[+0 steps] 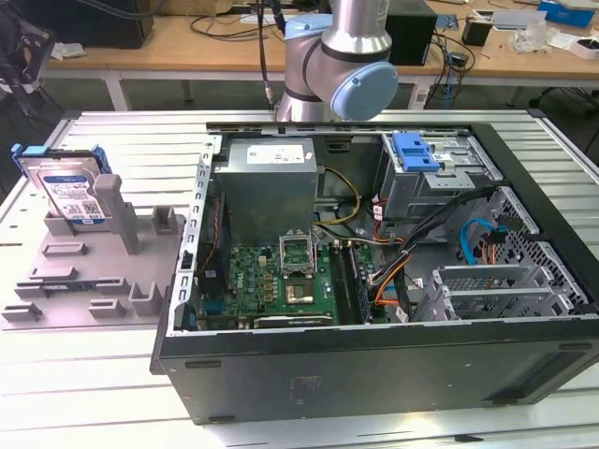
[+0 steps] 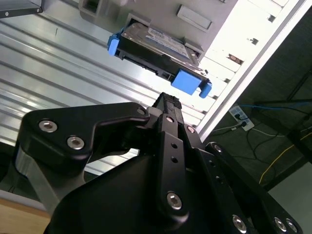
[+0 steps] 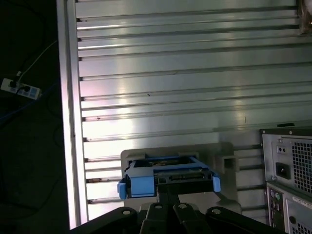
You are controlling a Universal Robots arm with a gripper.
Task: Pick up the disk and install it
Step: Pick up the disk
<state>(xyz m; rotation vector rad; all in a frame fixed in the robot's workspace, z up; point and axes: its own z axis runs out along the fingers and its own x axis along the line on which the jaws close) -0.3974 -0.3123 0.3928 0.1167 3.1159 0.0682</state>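
exterior view puts the disk [image 1: 67, 187], a flat silver metal hard drive with a white-and-blue label and a bright blue plastic carrier frame, at its left. the disk stands on edge, leaning back a little, in a grey plastic holder [image 1: 94, 271] on the ribbed aluminium surface [image 1: 122, 131]. in both wrist views the disk sits in that holder with its blue frame ends facing the black pincer [image 2: 168, 100], which hangs near the disk but apart from it. whether the pincer is wide or narrow i cannot tell. just beside the holder, toward the exterior view's right, lies an open black computer case [image 1: 374, 374] with a green circuit board [image 1: 271, 281] inside and a blue plastic latch plate [image 1: 416, 150] on its grey metal cage. behind the case rises the silver robot arm [image 1: 337, 56] with pale blue joint caps.
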